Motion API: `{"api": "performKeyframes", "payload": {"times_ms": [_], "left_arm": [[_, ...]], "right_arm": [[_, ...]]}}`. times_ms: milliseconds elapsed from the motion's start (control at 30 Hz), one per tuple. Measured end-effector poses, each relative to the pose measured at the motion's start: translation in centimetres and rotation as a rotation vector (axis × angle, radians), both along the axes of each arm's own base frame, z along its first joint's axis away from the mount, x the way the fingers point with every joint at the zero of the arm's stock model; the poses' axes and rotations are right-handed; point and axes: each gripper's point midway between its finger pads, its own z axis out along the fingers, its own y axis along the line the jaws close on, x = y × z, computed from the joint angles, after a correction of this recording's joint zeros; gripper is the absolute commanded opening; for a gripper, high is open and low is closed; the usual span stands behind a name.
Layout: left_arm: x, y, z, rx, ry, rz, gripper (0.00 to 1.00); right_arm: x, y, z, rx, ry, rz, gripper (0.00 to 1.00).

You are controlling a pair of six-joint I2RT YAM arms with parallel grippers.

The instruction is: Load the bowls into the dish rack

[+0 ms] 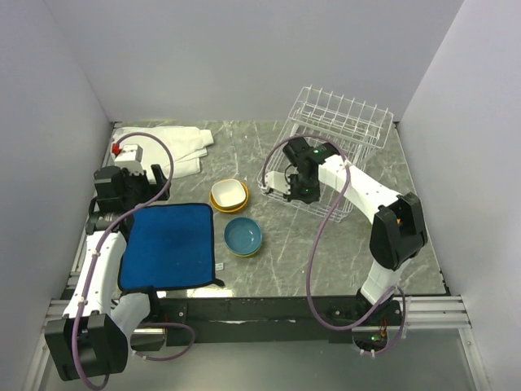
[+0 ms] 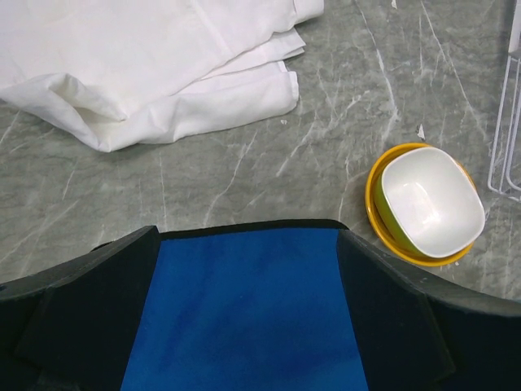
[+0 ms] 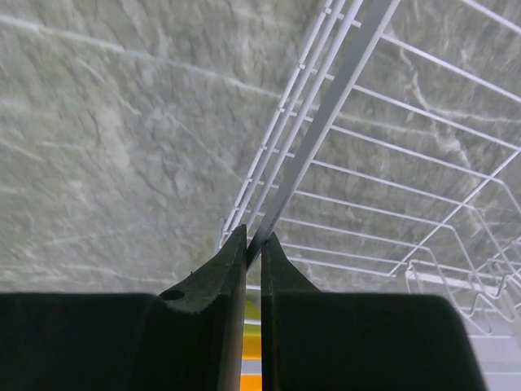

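The white wire dish rack (image 1: 342,122) stands at the back right. My right gripper (image 1: 298,189) is at its near left edge; in the right wrist view the gripper (image 3: 254,240) is shut on a white rail of the rack (image 3: 326,122). A strip of orange and yellow shows in the slit between the fingers. A white-inside lime bowl sits in a yellow bowl (image 1: 229,195), also in the left wrist view (image 2: 431,202). A blue bowl (image 1: 243,235) rests on a yellow one nearer me. My left gripper (image 1: 156,177) is open and empty over the blue mat (image 2: 246,236).
A blue cloth mat (image 1: 169,244) lies at the near left. A crumpled white towel (image 1: 167,142) lies at the back left, also in the left wrist view (image 2: 146,65). Grey walls enclose the marble table on three sides.
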Motion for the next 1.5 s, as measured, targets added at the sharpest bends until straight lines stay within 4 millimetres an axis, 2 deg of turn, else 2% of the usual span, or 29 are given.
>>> {"api": "performKeyframes", "payload": {"times_ms": [300,700,1067,1267,1500], "left_arm": [[-0.1,-0.4,-0.5,-0.013,-0.009,-0.018,0.97],[-0.4,-0.4,-0.4,-0.020,-0.028,-0.014,0.97],[-0.7,-0.1,-0.5,-0.026,-0.029,0.003,0.97],[-0.5,-0.1,-0.8,-0.031,-0.022,-0.002,0.97],[-0.3,-0.2,-1.5,-0.042,0.002,-0.001,0.97]], "right_arm": [[-0.9,-3.6,0.0,-0.099,-0.033,0.106,0.00],[-1.5,-5.3,0.1,-0.184,-0.058,0.282,0.00],[-0.2,-6.2,0.1,-0.230,-0.075,0.347,0.00],[1.3,-6.8,0.2,-0.258,-0.058,0.321,0.00],[3.0,-6.6,0.3,-0.258,-0.079,0.304,0.01]]}}
